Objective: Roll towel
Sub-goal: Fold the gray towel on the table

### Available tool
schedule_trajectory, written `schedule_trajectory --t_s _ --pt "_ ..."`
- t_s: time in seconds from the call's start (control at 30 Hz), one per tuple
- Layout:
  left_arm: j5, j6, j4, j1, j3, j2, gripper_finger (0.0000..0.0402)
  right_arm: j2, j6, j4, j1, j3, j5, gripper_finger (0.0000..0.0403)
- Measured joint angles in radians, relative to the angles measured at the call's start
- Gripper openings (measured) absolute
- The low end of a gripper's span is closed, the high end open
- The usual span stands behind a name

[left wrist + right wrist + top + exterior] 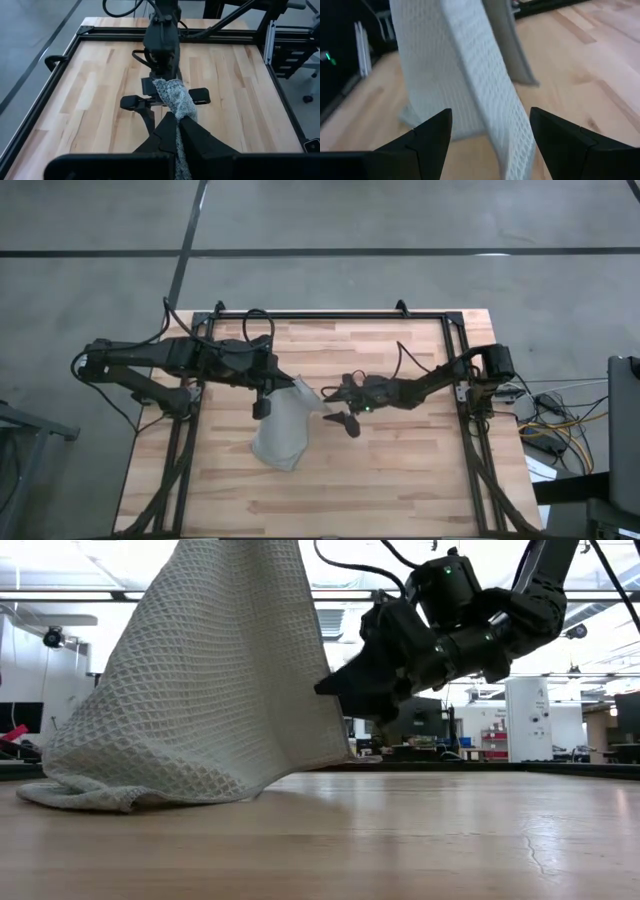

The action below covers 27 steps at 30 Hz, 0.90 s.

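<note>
towel [284, 428] hangs from the left gripper [262, 408], pinched at 1 upper corner between the shut fingers [197, 137], left of the table's middle. its lower end lies bunched on the table [400, 480], nearer the front edge than the gripper, while the rest rises as a slanted sheet with a waffle weave, seen large in the low view [200, 690]. right gripper [345, 418] sits just right of the towel, above the wood, with its 2 fingers [427, 137] spread wide and holding nothing; the raised right edge of the towel [485, 90] stands between them, and whether either finger touches it cannot be told. in the left wrist view the towel [175, 97] runs up from the shut fingers toward the right gripper [165, 102], whose open fingers stick out on either side of the cloth. both arms reach in over the table from their own sides.
</note>
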Motion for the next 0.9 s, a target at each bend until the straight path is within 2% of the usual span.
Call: schedule_trajectory --t_s 0.2,0.9 --pt "-0.001 0.0 0.0 0.0 0.0 0.0 0.0006 0.0 -0.024 -0.105 0.0 0.0 -0.001 0.0265" --pt "-0.004 0.0 0.0 0.0 0.0 0.0 0.0007 0.0 -0.021 -0.1 0.0 0.005 -0.002 0.0265"
